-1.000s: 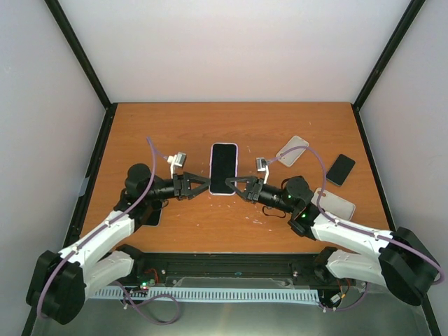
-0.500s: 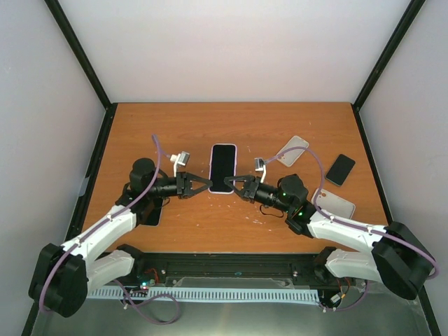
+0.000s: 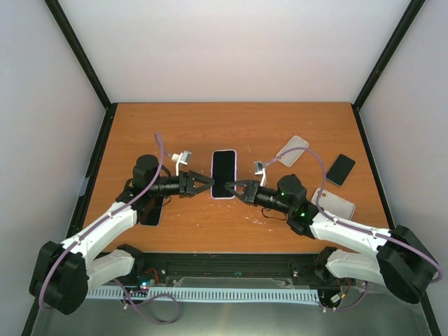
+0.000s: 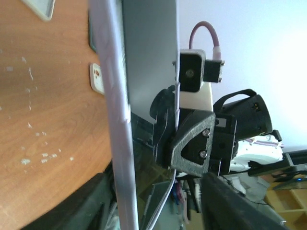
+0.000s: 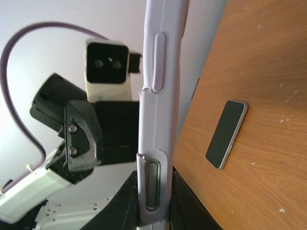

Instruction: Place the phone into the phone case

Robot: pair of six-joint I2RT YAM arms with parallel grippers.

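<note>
A phone with a black screen (image 3: 224, 173) sits in a lavender case and is held off the table at the centre, between my two grippers. My right gripper (image 3: 236, 187) is shut on its right edge; in the right wrist view both fingers press the case's side (image 5: 160, 110), where its button covers show. My left gripper (image 3: 207, 184) is at the left edge with its jaws spread. In the left wrist view the case edge (image 4: 115, 120) stands between my fingers, with a wide gap on the screen (image 4: 151, 52) side.
A clear case (image 3: 292, 150), a black phone (image 3: 341, 169) and another case (image 3: 336, 204) lie at the right. A dark phone (image 3: 150, 211) lies under my left arm and also shows in the right wrist view (image 5: 226, 134). The table's walls stand at both sides.
Both grippers have come down a little. The phone has shifted slightly nearer and looks shorter, as if tilted up. The left arm's elbow has swung inward.
</note>
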